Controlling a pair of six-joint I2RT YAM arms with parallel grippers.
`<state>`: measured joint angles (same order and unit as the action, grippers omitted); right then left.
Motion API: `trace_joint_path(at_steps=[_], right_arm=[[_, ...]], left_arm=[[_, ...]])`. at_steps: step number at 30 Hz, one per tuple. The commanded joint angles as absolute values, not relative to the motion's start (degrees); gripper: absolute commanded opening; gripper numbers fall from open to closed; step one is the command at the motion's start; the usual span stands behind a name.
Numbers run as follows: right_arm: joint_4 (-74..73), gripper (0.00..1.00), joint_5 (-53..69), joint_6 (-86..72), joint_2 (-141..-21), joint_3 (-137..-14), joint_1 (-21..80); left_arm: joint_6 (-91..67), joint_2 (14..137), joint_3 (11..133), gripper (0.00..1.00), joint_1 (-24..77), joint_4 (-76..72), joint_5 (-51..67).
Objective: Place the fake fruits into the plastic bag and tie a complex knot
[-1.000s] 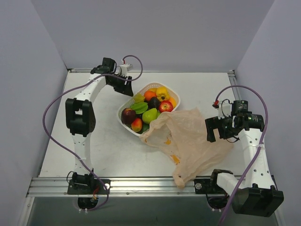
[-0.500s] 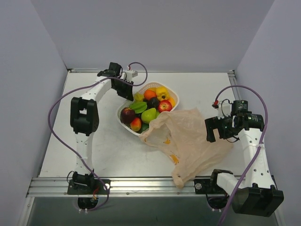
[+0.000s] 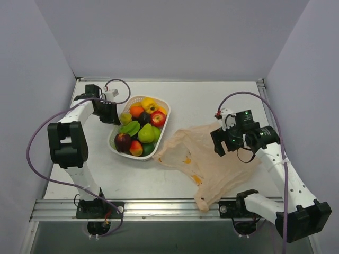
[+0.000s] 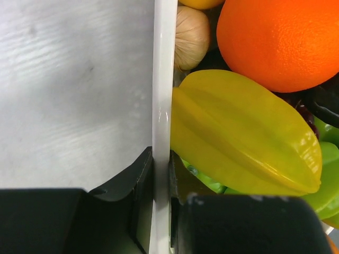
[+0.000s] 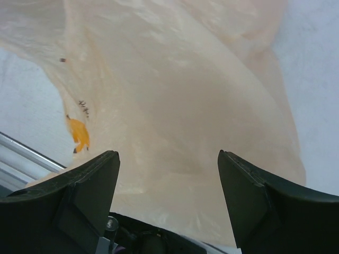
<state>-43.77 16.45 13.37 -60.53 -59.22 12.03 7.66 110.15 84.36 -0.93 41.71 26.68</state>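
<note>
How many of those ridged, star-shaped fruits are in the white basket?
2. A yellow star fruit lies against the rim of the white basket; a green star fruit lies beside it, nearer the middle. Others may be hidden underneath.

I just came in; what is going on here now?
The left gripper is closed on the rim of the white basket, which holds the fake fruits. The right gripper hangs open over the plastic bag, which lies crumpled on the table beside the basket. No fruit appears to be in the bag yet.
</note>
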Motion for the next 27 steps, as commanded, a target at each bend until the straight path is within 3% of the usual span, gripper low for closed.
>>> trace_joint_path(at_steps=[1,7,13,20,27], right_arm=[[-39.91,0.76,12.50,10.64,-59.76,-57.84,20.72],[-36.12,0.77,-1.65,8.79,-64.16,-55.90,39.18],[-35.25,0.72,-11.15,8.97,-70.83,-55.90,52.09],[-30.24,0.70,-17.83,5.54,-78.65,-54.05,54.32],[-28.39,0.61,-19.25,4.04,-83.67,-54.23,54.23]], left_arm=[[7.82,105.22,79.21,0.00,-2.99,41.57,23.21],[7.30,101.26,76.47,0.00,-3.43,41.66,21.62],[5.63,98.88,74.97,0.00,-5.09,42.71,20.39],[5.89,97.82,74.18,0.00,-6.06,43.33,20.22],[6.15,98.00,74.44,0.00,-8.26,43.42,20.39]])
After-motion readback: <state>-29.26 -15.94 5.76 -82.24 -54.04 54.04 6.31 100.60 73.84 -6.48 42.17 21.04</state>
